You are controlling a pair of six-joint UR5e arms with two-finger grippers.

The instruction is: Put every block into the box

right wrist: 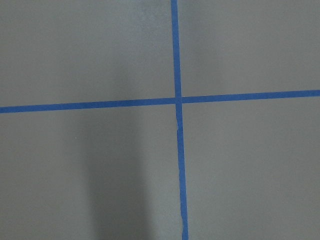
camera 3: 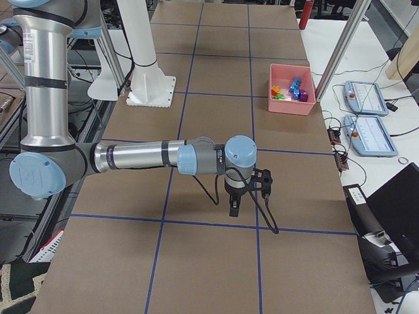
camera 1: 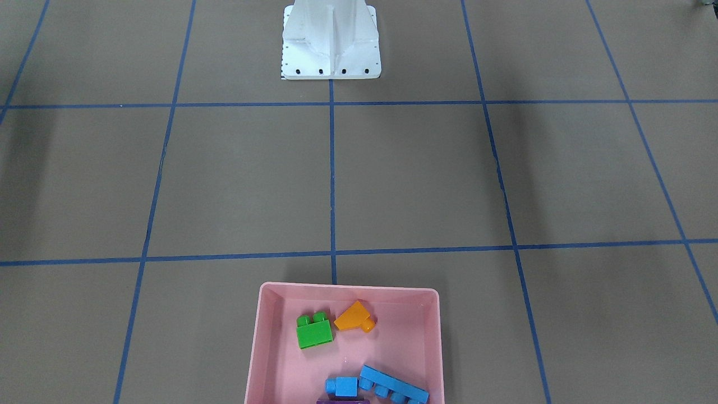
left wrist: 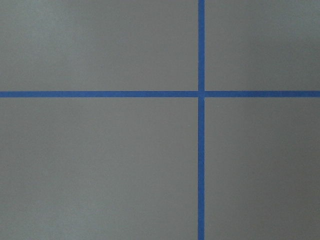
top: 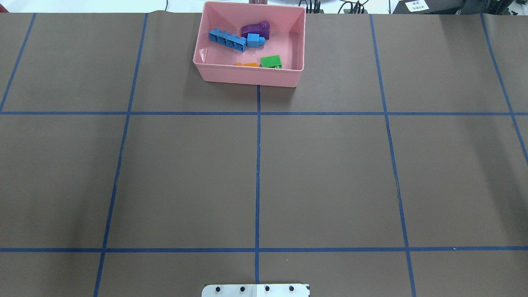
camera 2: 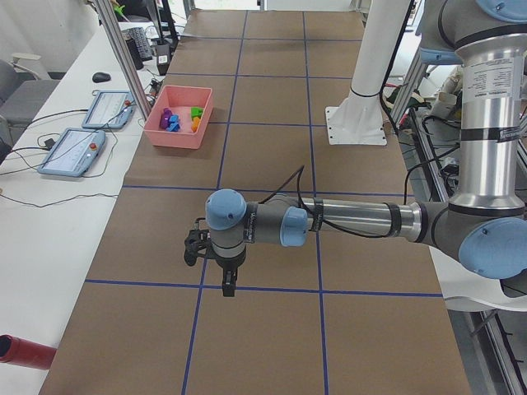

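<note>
All five blocks [top: 227, 39] lie in the box [top: 247, 76] at the worktop's [top: 330, 185] far edge, so, the job seemingly done, left fingers [camera 2: 228, 284] and right fingers [camera 3: 233, 208] hang well apart from it (spread or pressed together, I cannot tell).

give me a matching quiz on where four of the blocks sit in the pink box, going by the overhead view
Things:
1 green brick
2 purple brick
3 long blue bar
4 small blue cube

Places:
a farthest left in the box
b by the robot-side wall, beside the orange brick
c closest to the far wall
d at the bar's right end

Pairs: 1-b, 2-c, 3-a, 4-d
</note>
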